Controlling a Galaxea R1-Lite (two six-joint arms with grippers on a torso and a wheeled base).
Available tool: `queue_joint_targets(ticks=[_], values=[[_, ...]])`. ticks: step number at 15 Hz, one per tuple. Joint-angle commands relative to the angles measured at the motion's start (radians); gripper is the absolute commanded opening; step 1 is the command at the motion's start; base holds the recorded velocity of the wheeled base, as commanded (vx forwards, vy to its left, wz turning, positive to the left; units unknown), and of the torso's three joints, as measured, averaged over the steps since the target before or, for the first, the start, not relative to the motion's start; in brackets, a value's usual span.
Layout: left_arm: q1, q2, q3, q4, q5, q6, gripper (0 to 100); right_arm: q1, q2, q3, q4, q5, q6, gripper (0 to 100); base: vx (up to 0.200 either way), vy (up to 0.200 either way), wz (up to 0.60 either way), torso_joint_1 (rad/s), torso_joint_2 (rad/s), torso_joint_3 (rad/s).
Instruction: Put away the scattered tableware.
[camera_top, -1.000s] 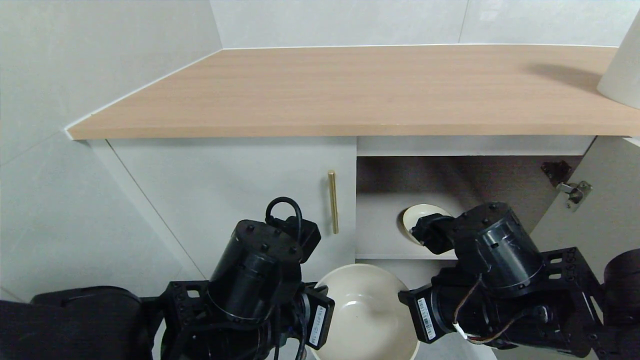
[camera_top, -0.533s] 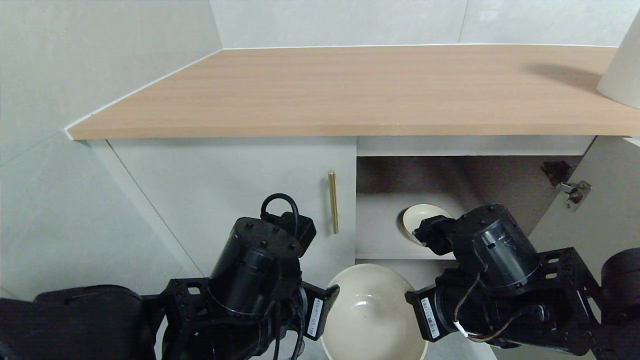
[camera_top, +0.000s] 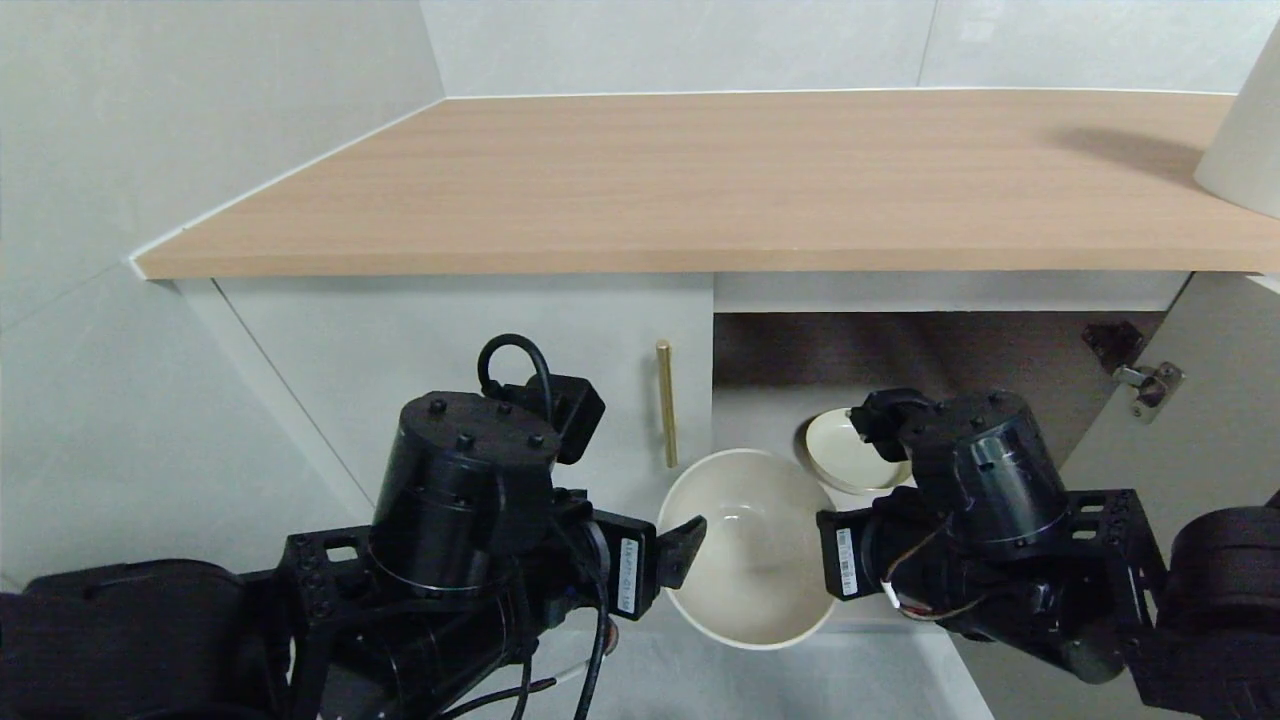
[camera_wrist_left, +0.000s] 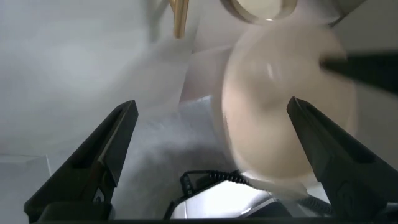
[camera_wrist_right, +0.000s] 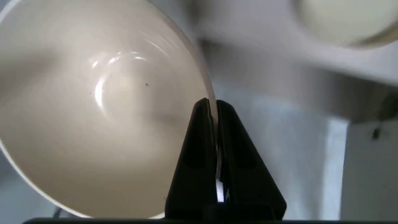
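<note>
A large cream bowl (camera_top: 745, 545) hangs in front of the open cabinet, its opening facing up. My right gripper (camera_top: 823, 548) is shut on its right rim, and in the right wrist view the fingers (camera_wrist_right: 211, 130) clamp the thin edge of the bowl (camera_wrist_right: 106, 106). My left gripper (camera_wrist_left: 211, 106) stands open just left of the bowl (camera_wrist_left: 286, 106), with one fingertip (camera_top: 690, 535) close to its left rim. A smaller cream bowl (camera_top: 848, 462) rests on the cabinet shelf behind, partly hidden by my right wrist.
The cabinet's left door is closed, with a brass handle (camera_top: 665, 400) just left of the bowl. The right door (camera_top: 1200, 420) stands open on its hinge (camera_top: 1150, 382). A wooden countertop (camera_top: 700, 180) overhangs the opening, and a white object (camera_top: 1245, 140) stands at its far right.
Both arms have moved forward toward the cabinet. The large bowl went forward with the right gripper and now sits at the shelf opening, overlapping the small bowl.
</note>
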Motion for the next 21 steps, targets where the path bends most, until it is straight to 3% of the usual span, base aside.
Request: queue_joint_targets(ticks=[1, 3, 10, 21], values=[[0.002, -0.004, 0.0, -0.003, -0.001, 0.0, 100, -0.061, 0.08, 0.041, -0.127, -0.052, -0.009, 0, 0.0, 0.0, 0.0, 0.0, 0.0, 0.0], [0.004, -0.004, 0.0, -0.001, -0.001, 0.0, 100, -0.121, 0.155, 0.025, -0.191, -0.12, -0.013, 0, 0.0, 0.0, 0.0, 0.0, 0.0, 0.0], [0.005, -0.005, 0.002, -0.001, 0.0, 0.003, 100, -0.32, 0.235, -0.093, -0.222, -0.155, -0.003, 0, 0.0, 0.0, 0.0, 0.0, 0.0, 0.0], [0.005, -0.004, 0.003, -0.001, 0.0, 0.003, 100, -0.441, 0.353, -0.172, -0.253, -0.155, -0.001, 0, 0.0, 0.0, 0.0, 0.0, 0.0, 0.0]])
